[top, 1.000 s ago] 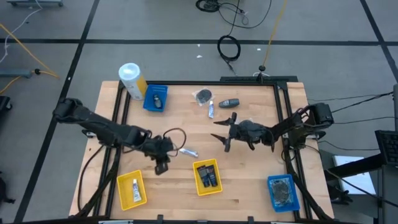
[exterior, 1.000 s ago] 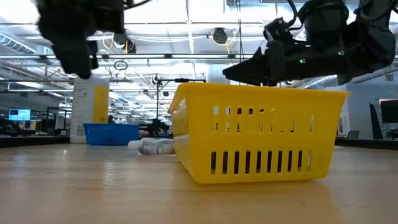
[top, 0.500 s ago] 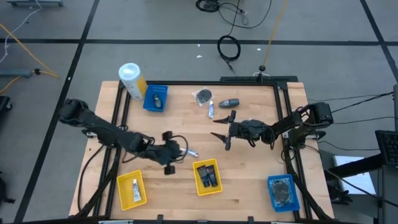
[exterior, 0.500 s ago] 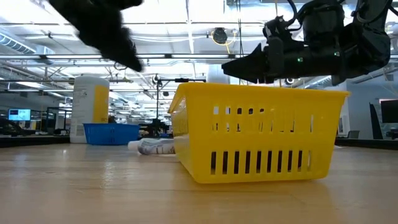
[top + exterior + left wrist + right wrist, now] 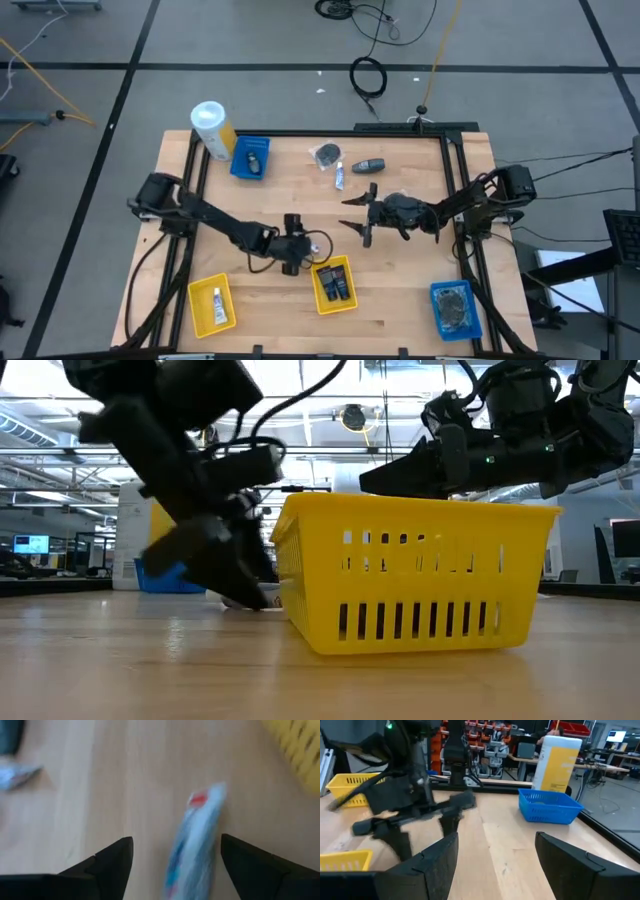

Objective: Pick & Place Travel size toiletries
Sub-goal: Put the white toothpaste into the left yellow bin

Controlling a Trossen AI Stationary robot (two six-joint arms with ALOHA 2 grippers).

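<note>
Thin white squeeze tube with red and blue print [image 5: 192,840]: lies flat on the wooden bench [image 5: 400,290], just beside the middle yellow slotted plastic tray [image 5: 333,285]. It lies between the spread, empty fingers of the left claw [image 5: 172,857], which is low over it. Judged light, soft-walled and a little slick; best pinched across the middle of its body, lightly, or it may squirt sideways or roll.

Count, from the high view:
- Tubes: three. This one; one in the left yellow tray [image 5: 212,305]; one small white tube [image 5: 340,176] on bare bench near the far edge.
- Dark bottles: about four. One lying loose [image 5: 370,165] beside that tube, one in the far blue tray [image 5: 250,158], two apparently in the middle yellow tray.
- Grey clear-wrapped packets: two. One loose [image 5: 326,154], one in the near blue tray [image 5: 455,308].
- Trays: four, two yellow, two blue.
- White-and-yellow canister [image 5: 213,128]: one, at the far left corner.

Right claw [image 5: 356,216]: fingers apart, empty, hanging above mid-bench.
</note>
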